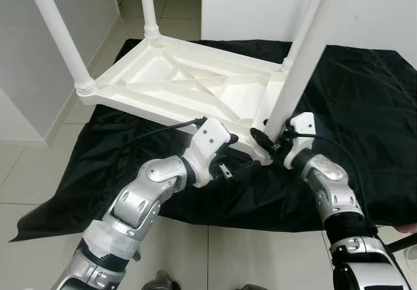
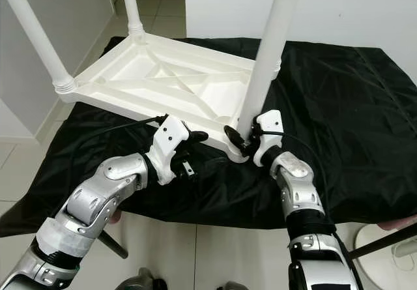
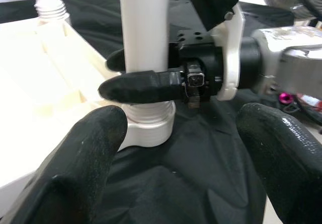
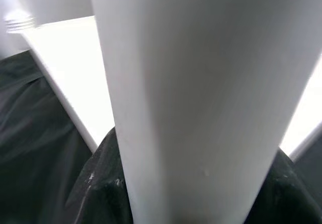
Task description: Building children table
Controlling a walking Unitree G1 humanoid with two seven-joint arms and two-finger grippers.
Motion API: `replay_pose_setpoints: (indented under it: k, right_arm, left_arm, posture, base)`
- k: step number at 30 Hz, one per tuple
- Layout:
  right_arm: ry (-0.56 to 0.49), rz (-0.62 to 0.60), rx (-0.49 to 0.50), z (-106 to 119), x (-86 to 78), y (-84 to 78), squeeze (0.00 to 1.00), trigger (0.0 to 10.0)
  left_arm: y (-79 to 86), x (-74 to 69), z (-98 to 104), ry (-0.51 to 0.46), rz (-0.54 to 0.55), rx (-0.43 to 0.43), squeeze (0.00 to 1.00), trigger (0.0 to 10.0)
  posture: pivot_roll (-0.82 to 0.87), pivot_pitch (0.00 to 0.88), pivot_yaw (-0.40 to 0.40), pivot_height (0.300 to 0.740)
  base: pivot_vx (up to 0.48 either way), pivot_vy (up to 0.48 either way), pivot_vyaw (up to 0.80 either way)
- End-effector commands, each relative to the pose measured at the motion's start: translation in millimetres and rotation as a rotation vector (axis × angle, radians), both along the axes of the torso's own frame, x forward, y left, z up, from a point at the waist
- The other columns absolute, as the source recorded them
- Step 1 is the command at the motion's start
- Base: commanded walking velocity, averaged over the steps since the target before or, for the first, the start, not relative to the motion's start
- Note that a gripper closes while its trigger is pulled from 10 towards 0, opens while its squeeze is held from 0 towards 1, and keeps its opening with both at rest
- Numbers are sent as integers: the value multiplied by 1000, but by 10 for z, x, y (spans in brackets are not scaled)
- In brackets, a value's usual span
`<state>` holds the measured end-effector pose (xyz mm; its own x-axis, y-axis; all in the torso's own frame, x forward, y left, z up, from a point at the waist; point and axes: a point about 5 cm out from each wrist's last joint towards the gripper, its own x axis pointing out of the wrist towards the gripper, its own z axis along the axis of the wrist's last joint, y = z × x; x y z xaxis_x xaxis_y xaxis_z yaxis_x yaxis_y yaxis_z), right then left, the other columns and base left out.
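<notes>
- The white children's table (image 1: 189, 85) is seen lying upside down on a black cloth (image 1: 365, 107) spread over a raised work table, its ribbed underside turned up.
- Its long axis is run from near right to far left across the cloth.
- Two far legs (image 1: 58, 32) are seen screwed into their corner sockets, standing up and leaning slightly outward.
- The near-right leg (image 1: 303, 62) is stood nearly upright in its corner socket (image 3: 148, 126), its long axis pointing up and tilted a little to the right, its foot at the table's near corner.
- That leg is gripped low down, just above the socket, by the right gripper (image 1: 266, 139), jaws clamped around the white tube.
- In the left wrist view, one black finger (image 3: 138, 85) of the right gripper is seen crossing the front of the leg.
- The left gripper (image 1: 244, 166) is held just beside that corner, low over the cloth, jaws spread apart and holding nothing.
</notes>
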<state>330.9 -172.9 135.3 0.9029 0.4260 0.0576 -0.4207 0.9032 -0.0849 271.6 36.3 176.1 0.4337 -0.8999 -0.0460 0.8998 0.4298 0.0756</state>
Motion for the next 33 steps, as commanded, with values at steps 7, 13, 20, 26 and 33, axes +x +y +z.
replay_pose_setpoints:
  k: [7, 13, 20, 26, 33]
  right_arm:
    - [-11, -229, 58, 10, -54, 88, 0, 10000]
    - [28, -492, 113, -48, -171, 243, 0, 10000]
    - [29, -590, 119, -42, -235, 363, 0, 10000]
    - [-25, -574, 138, 59, -234, 309, 384, 10000]
    - [-43, -522, 187, 112, -264, 210, 1000, 10000]
  left_arm:
    - [74, 113, 20, -15, 106, -7, 0, 10000]
    - [134, 166, 11, -15, 156, -8, 0, 10000]
    - [176, 221, 5, -30, 208, 7, 0, 10000]
    - [193, 257, 16, -48, 235, 19, 0, 10000]
    - [201, 222, 17, -32, 197, -4, 0, 10000]
  posture:
    - [-31, 0, 15, 740]
    - [-25, 0, 16, 740]
    - [-26, 0, 20, 740]
    - [-24, 0, 19, 740]
    - [-15, 0, 15, 740]
  base:
    - [0, 0, 0]
    - [0, 0, 0]
    - [0, 0, 0]
    - [0, 0, 0]
    - [0, 0, 0]
